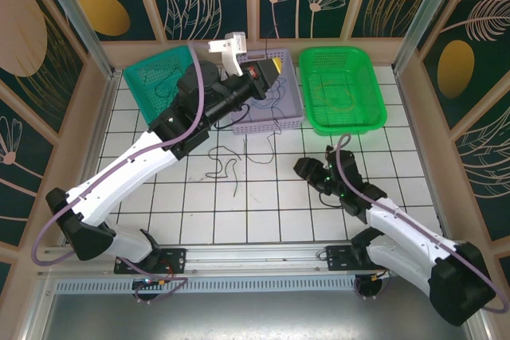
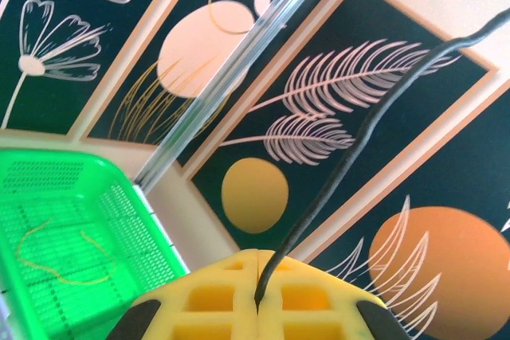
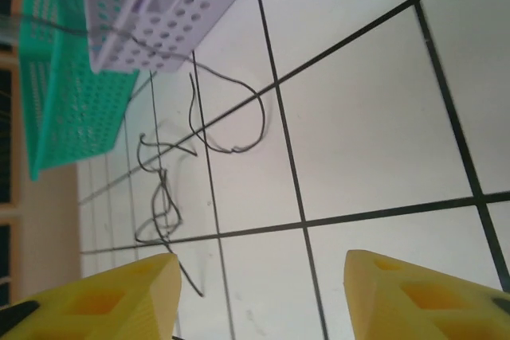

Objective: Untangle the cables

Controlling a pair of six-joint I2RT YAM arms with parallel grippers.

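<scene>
Clenched on a single dark cable (image 2: pixel 351 157), the left fingers (image 2: pixel 199 308) of a two-armed robot hold the strand in the seam between their yellow pads, from which it rises and curves up and away. Seen from overhead, the left fingers (image 1: pixel 276 65) hang above the lilac basket (image 1: pixel 267 109) at the middle of the bench's far edge. A thin dark strand trails from that basket's near wall down onto the tiles. The loose cables (image 1: pixel 225 166) lie in squiggles on the white-tiled bench (image 1: pixel 263 212) near its middle, just in front of the lilac basket. From the right wrist they read as looping dark wires flat on the tiles. The right fingers (image 1: pixel 307 169) sit low over the bench, a little toward its right edge from the loose cables, and they are released — two yellow tips (image 3: pixel 111 300) spread wide with bare tile between them. A teal basket (image 1: pixel 155 77) stands toward the far left corner and a green basket (image 1: pixel 343 89) toward the far right, a thin yellowish wire (image 2: pixel 56 252) lying inside the green one.
</scene>
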